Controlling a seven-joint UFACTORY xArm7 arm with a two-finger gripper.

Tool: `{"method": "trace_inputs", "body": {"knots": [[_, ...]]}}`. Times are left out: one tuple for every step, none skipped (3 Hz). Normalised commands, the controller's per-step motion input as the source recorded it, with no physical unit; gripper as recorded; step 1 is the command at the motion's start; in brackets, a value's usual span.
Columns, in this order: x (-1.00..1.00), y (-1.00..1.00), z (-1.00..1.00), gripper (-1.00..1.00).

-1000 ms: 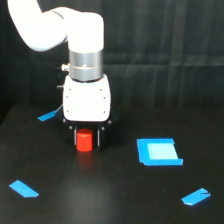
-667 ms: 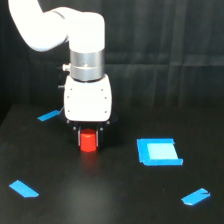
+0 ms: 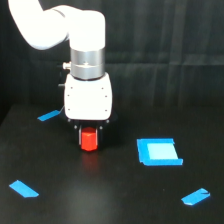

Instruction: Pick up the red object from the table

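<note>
A: How is the gripper [image 3: 89, 134] seen?

B: Dark fingers are seen protruding below a smooth white boxy housing, and they are pinched against the sides of the red object [image 3: 89, 140], which is held between them.

A: What is made out of that object?

B: A short, matte red-orange cylinder or block is shown, narrower than the housing above it. Whether its base is touching the table [image 3: 110, 195] or is just clear of it cannot be told.

A: And above the gripper?

B: A brushed silver cylindrical joint is mounted on the housing, and a glossy white rounded arm link is joined to it.

A: What is laid around it?

B: The table is matte black and flat. A blue square patch [image 3: 158, 151] is placed toward the exterior view's right of the gripper, a blue tape strip [image 3: 49, 116] is set beside it on the exterior view's left, and two more strips [image 3: 23, 188] [image 3: 195, 196] are laid nearer the camera, well apart.
</note>
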Motion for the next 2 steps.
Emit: {"method": "trace_inputs", "body": {"knots": [[-0.04, -0.09, 0.94, -1.00], [-0.06, -0.11, 0.95, -1.00]]}}
